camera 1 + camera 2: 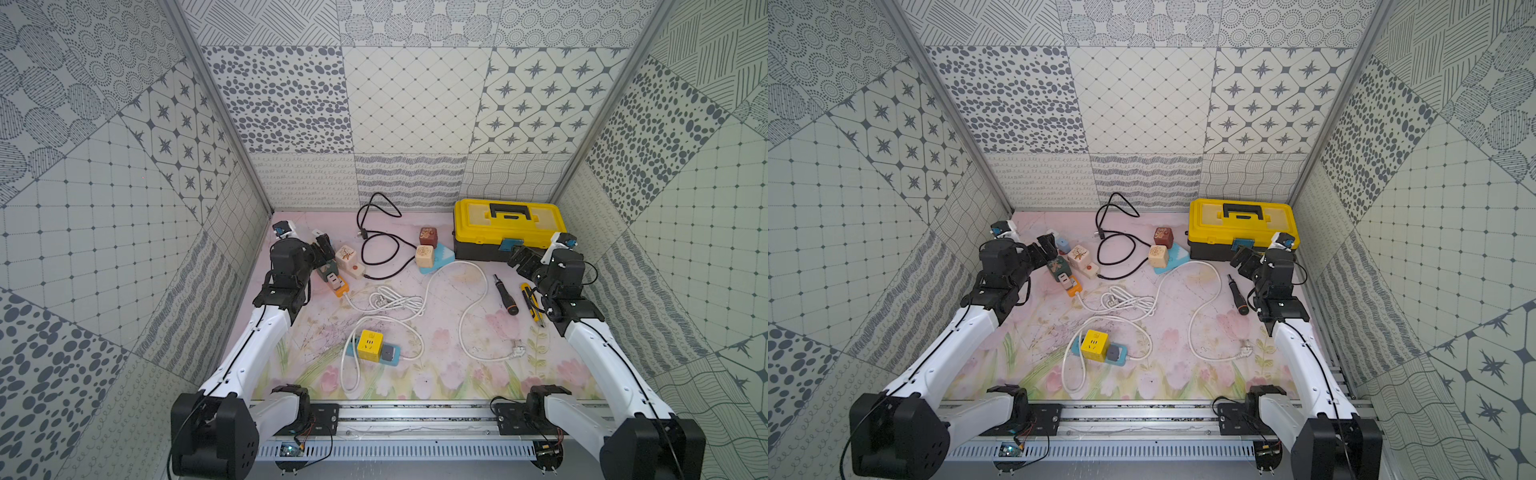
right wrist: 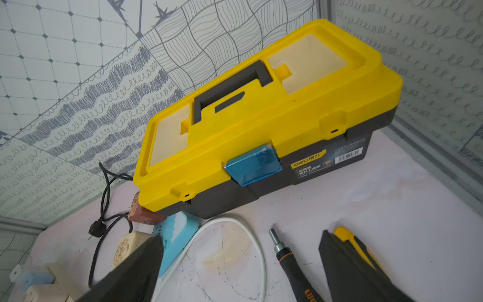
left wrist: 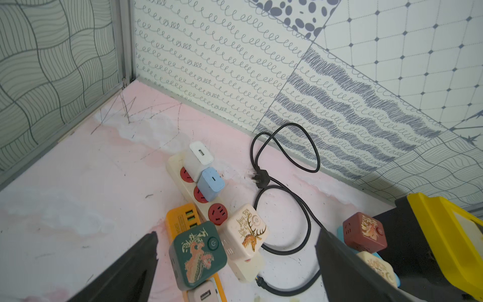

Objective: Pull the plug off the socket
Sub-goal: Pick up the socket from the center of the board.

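my left gripper (image 3: 237,236): spread wide, empty, near the socket strip (image 3: 174,164)
my right gripper (image 2: 240,235): wide apart too (holding nothing)
plug: white charger (image 3: 198,159) seated in the socket strip, far-left of desk (image 1: 444,357)

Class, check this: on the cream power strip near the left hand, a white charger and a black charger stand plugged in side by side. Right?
Not quite. In the left wrist view, the one beside the white charger on the cream power strip, near the left hand, is a light blue charger, not black.
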You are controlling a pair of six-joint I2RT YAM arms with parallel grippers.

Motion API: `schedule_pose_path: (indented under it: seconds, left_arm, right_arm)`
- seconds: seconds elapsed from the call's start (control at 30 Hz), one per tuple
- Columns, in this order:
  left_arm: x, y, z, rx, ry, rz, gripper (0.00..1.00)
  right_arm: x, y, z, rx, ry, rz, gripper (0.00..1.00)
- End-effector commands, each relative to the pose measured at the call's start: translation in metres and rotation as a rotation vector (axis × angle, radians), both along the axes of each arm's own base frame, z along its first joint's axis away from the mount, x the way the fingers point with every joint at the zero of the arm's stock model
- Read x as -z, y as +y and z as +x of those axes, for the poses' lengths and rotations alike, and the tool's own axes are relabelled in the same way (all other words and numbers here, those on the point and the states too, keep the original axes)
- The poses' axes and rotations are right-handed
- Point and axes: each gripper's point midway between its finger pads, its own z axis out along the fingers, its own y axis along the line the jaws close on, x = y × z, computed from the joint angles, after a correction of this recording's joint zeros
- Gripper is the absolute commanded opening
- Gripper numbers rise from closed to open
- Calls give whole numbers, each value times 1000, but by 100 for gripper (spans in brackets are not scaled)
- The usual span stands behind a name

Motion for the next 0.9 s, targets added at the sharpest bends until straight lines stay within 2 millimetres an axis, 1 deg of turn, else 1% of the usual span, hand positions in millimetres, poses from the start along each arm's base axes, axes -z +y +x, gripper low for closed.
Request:
schedule_pose_path:
  seconds: [0.0, 0.03, 0.07, 0.13, 0.23, 0.3, 0.33, 0.37, 0.43, 0.5, 0.57, 0.63, 0.77, 0.87]
  left_arm:
    - [49, -25, -42, 32, 299, -279, 99]
    - [49, -35, -44, 85, 302, -307, 99]
    - [51, -47, -46, 138, 317, -346, 99]
    - [60, -66, -54, 225, 371, -417, 94]
    - [81, -93, -71, 322, 494, -495, 87]
    - [93, -110, -84, 371, 566, -490, 84]
    - [95, -117, -87, 393, 579, -464, 82]
    - [102, -122, -95, 400, 624, -434, 81]
    - [108, -129, -101, 420, 655, -405, 78]
    - [112, -135, -105, 447, 672, -427, 75]
    - [118, -137, -107, 455, 682, -444, 74]
    - [123, -138, -107, 461, 691, -446, 72]
    - [128, -141, -105, 479, 703, -438, 72]
    - [130, -138, -103, 464, 705, -424, 72]
  right_arm:
    - [10, 44, 0, -192, 91, 129, 99]
    - [17, 56, -1, -236, 130, 133, 99]
    - [23, 72, -4, -299, 169, 128, 99]
    - [34, 103, -11, -414, 224, 96, 99]
    - [46, 162, -31, -619, 260, 17, 99]
    - [54, 199, -48, -745, 285, -65, 99]
    - [58, 214, -56, -797, 295, -102, 99]
    - [61, 230, -64, -852, 298, -144, 99]
    - [67, 260, -82, -952, 292, -208, 99]
    - [69, 293, -105, -1092, 261, -272, 99]
    - [74, 322, -131, -1223, 224, -362, 99]
    - [78, 346, -153, -1327, 198, -417, 99]
    - [82, 385, -182, -1486, 164, -415, 99]
    - [85, 408, -198, -1570, 126, -446, 99]
